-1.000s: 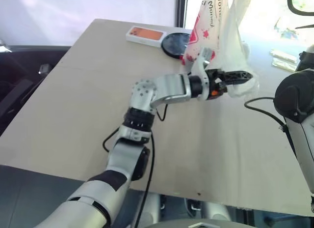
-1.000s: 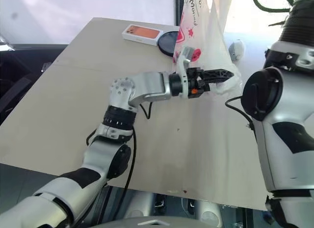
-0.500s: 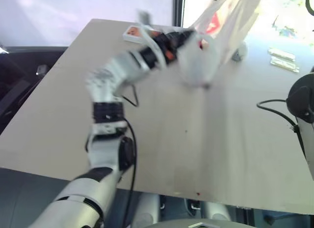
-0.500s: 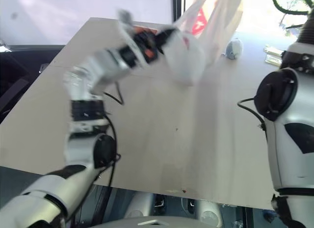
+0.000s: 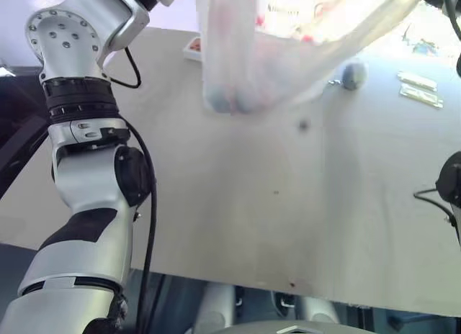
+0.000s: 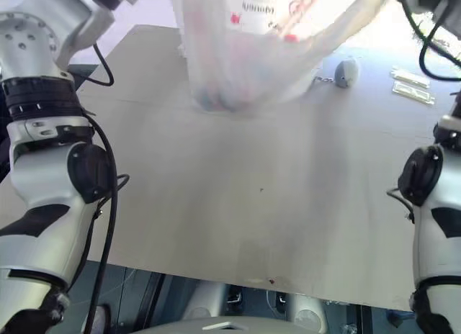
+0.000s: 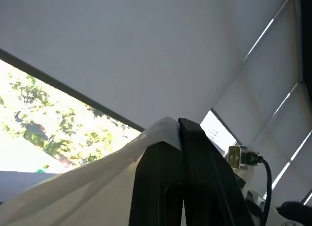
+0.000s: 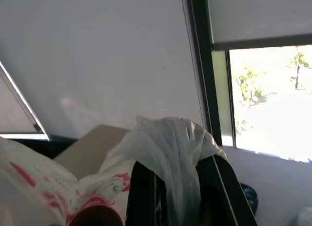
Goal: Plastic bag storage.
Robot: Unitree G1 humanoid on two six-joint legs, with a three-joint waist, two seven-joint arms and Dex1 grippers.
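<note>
Table (image 5: 238,204): wide bare top under both pincers, near edge running along the bottom of the eye views, left edge slanting away past the left arm. Plenty of open room below the load.

Bag (image 5: 252,53): held up off the table, stretched between the two pincers, belly sagging between them and hanging just above the top. Step, as I judge it: bag spread in the air, ready for flattening or folding.

Left pincer (image 7: 181,138): pressed together, pinching a bag edge that drapes off to one side of it.

Right pincer (image 8: 178,175): pressed together on a bunched bag handle poking out past its tips.

Next probably calls for lowering both together, keeping the film taut, clear of the small grey trinket (image 5: 351,75) and the flat packets (image 5: 419,88) below and beside the right pincer.
</note>
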